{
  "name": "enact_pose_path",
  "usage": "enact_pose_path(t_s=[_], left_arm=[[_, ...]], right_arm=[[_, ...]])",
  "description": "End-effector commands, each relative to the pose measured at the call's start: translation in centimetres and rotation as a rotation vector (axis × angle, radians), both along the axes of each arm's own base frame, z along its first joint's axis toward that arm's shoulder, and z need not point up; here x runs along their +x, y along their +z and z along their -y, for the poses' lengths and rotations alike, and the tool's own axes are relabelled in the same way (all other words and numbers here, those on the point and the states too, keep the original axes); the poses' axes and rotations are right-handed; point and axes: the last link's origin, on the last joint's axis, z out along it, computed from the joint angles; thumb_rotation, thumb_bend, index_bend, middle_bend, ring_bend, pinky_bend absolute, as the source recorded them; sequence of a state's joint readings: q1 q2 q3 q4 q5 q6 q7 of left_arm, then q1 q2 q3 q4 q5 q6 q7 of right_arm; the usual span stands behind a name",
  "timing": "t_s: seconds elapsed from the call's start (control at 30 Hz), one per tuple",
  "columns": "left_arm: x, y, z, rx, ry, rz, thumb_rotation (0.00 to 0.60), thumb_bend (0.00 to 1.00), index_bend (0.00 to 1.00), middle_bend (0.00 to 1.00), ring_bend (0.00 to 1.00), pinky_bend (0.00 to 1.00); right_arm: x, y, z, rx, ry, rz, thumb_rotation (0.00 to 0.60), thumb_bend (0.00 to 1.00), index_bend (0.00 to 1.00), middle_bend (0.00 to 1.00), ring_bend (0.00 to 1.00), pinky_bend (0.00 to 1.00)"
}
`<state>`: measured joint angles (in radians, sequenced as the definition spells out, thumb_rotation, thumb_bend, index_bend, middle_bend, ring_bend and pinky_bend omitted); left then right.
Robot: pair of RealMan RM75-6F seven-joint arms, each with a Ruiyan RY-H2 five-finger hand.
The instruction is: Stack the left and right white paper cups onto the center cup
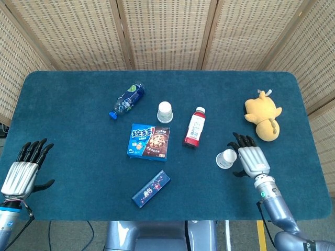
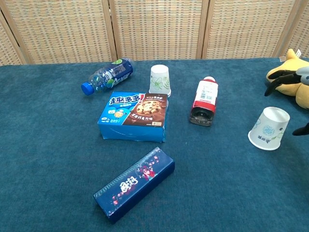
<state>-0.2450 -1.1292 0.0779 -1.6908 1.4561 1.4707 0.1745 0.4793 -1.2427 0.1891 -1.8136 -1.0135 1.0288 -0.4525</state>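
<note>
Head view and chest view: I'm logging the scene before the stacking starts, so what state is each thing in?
Right cup: upside down, not held.
Back cup: upside down, standing alone.
Red bottle: lying down, cap on.
Blue bottle: lying down, cap on.
Cookie box: flat, closed.
Long blue box: flat, closed.
Plush toy: lying on the table.
Right hand: fingers spread, beside the right cup, holding nothing.
Left hand: fingers spread, holding nothing.
</note>
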Motion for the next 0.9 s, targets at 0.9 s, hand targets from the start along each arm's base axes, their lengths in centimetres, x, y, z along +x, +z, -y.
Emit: enact_pose_path(t_s=[0.9], left_arm=[[0.1, 0.0, 0.1, -0.012, -0.010, 0.015, 0.600, 0.18, 0.08, 0.00, 0.00, 0.00]], right_arm=[[-0.5, -3.0, 2.4, 0.009, -0.040, -0.030, 0.600, 0.19, 0.38, 0.12, 0.00, 0.08]])
